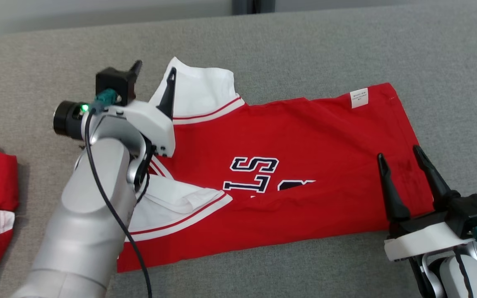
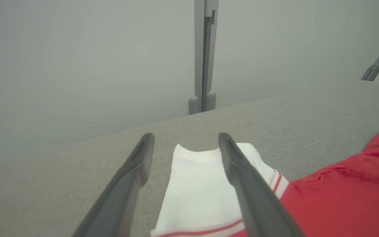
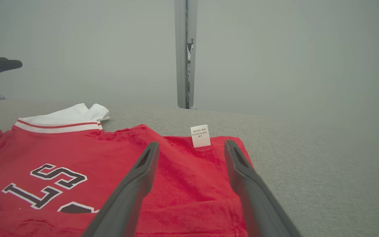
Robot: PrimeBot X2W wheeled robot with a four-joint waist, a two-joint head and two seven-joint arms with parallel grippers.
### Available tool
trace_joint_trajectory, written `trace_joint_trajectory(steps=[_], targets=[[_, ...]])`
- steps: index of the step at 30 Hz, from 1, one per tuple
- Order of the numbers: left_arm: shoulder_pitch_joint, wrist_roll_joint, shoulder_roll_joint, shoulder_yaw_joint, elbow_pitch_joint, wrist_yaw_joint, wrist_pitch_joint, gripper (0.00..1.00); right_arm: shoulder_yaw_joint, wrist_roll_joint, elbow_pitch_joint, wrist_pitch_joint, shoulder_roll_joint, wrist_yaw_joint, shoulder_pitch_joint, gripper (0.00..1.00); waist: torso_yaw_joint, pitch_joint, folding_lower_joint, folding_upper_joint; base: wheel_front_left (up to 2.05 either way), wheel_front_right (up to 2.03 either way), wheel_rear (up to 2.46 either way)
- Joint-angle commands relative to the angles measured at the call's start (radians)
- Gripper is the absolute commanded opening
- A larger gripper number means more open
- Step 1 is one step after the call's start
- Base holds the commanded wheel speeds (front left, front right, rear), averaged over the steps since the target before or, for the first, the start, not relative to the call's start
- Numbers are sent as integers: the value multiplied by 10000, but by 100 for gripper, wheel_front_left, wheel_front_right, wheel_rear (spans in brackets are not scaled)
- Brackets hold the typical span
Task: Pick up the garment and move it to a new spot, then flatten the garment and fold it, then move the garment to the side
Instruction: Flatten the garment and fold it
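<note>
The garment [image 1: 304,136] looks soft, light and limp. My left end effector [image 1: 155,66] and right end effector [image 1: 399,152] stand wide and empty; I would grip the sleeve [image 1: 199,89] and hem [image 1: 402,120] edges.

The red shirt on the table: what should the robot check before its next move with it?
1. The left gripper is open: ok.
2. The right gripper is open: ok.
3. The left gripper is lined up over the far white sleeve: ok.
4. The right gripper is over the hem end of the red shirt, near the label: ok.
5. The red shirt lies flat: not ok; cloth folds over the lettering.
6. Either gripper is touching the cloth: no.
</note>
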Motion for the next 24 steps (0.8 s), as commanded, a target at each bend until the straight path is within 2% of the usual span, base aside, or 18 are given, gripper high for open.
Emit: trace_joint_trajectory(steps=[1,8,20,24], targets=[[-642,-10,44,-70,451,79,167,100,10,29,-89,-11,-102,-2,-240,100,-291,827,0,0,0,0,0],[-2745,-1,61,-270,2530,199,1045,100,181,52,-189,-11,-107,-2,-775,100,-607,1724,0,0,0,0,0],[-4512,190,282,-593,4498,197,1798,100,391,87,-93,-11,96,-2,-1134,100,-1136,2321,0,0,0,0,0],[-4843,143,388,-653,5004,329,2295,100,538,234,-91,-11,155,-2,-1175,100,-1280,2369,0,0,0,0,0]])
